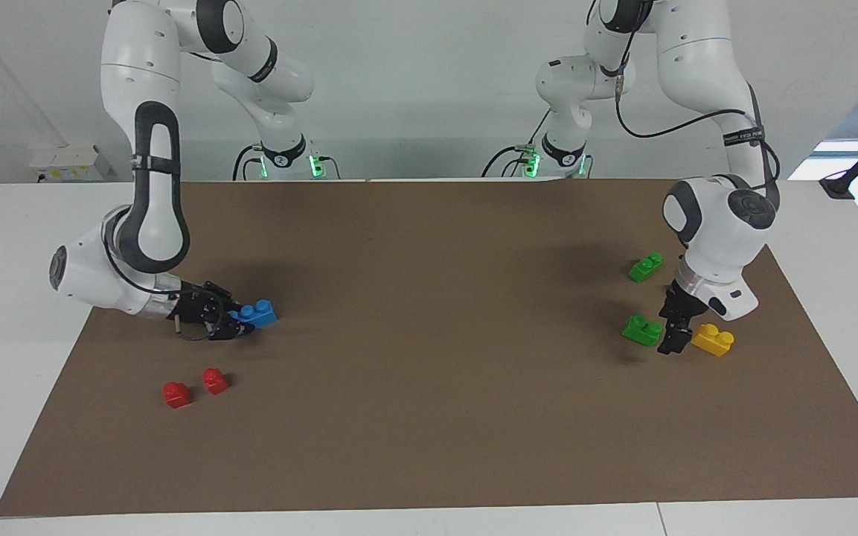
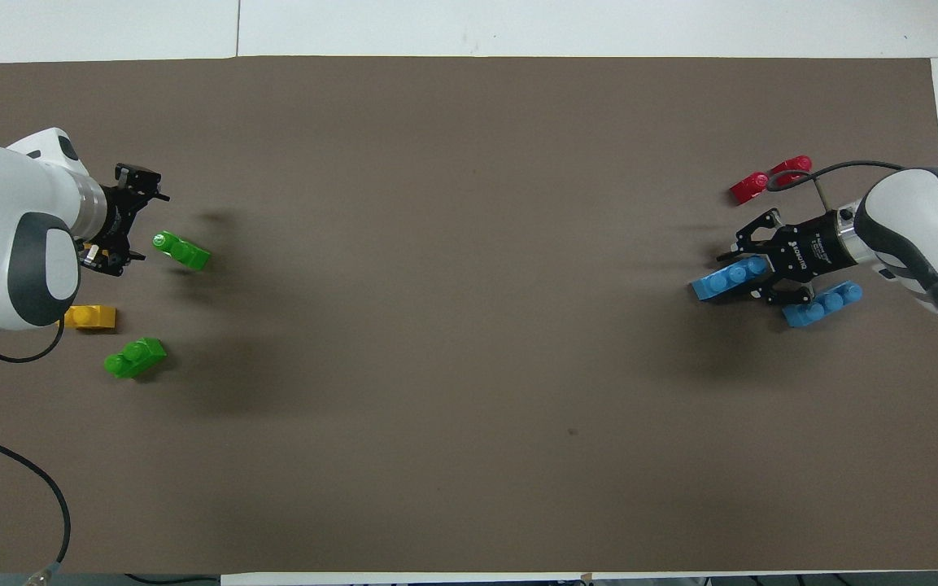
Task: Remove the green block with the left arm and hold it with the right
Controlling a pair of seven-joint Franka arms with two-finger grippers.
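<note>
Mat [image 1: 429,387] brown, apparently paper, on table [image 1: 19,246].

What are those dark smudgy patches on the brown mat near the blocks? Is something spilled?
Nothing spilled, they are soft shadows. Overhead view: a fuzzy-edged shadow lies on the mat beside the green block, and another under the right claw by the blue block. Facing view: the blue block's patch sits nearer to the robots than the block, and small green lights glow at the arms' bases.
</note>
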